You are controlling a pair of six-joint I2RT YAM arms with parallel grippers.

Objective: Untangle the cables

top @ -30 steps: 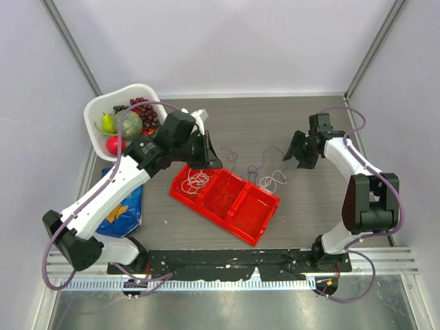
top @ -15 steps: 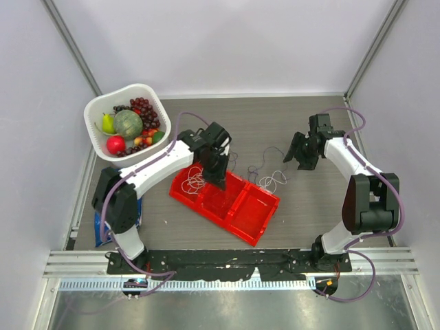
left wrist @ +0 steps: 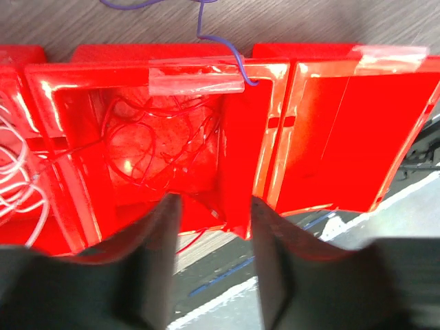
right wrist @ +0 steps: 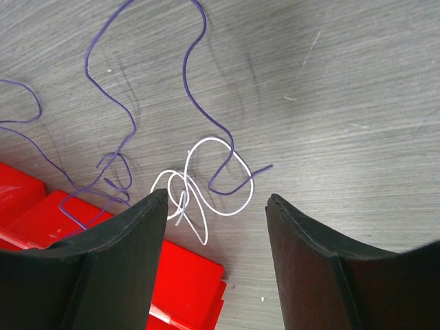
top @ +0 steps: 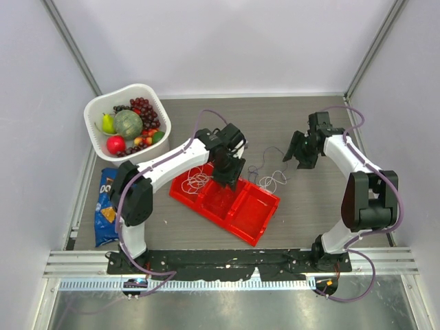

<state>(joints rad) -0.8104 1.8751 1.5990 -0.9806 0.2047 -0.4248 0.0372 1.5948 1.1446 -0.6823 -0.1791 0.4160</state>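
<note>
Cables lie partly inside a red tray and partly on the grey table just behind it; all are very thin wires in small loose loops. The left gripper hangs over the tray's middle compartment with its jaws parted and nothing between them; from the wrist view its two dark fingers frame that compartment without touching what lies in it. A red cable sits bunched on the floor of the middle compartment; a white cable fills the compartment at the tray's left end. A purple cable wanders across the table and crosses the tray's far rim beside a strip of clear tape. The right gripper is spread wide and grips nothing; it is poised above a second white cable, whose loops tangle with the purple one close to the tray's corner; the fingertips do not touch the table. At the far left corner a white basket holds fruit; a blue snack bag lies in front of it.
</note>
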